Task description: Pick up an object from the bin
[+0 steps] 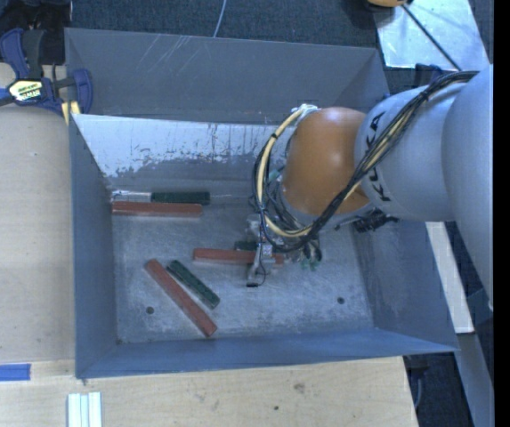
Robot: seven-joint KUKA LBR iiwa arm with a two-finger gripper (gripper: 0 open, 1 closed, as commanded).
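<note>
I'm seeing dark green bar (181, 198) lying alongside reddish bar (157, 209) back-left; green stick (193, 284) sitting beside long brown stick (181, 298) front-left.

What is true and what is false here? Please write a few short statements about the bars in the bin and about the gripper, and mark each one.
1. The gripper is at the right part of the middle brown bar. True.
2. Near the far wall, the far brown bar and the far green bar lie side by side. True.
3. The long brown bar stands upright in the near left part. False: it lies flat and slanted, with the short green bar beside it.
4. The bin holds a heap of balls. False: it holds a few loose bars, brown and dark green.
</note>
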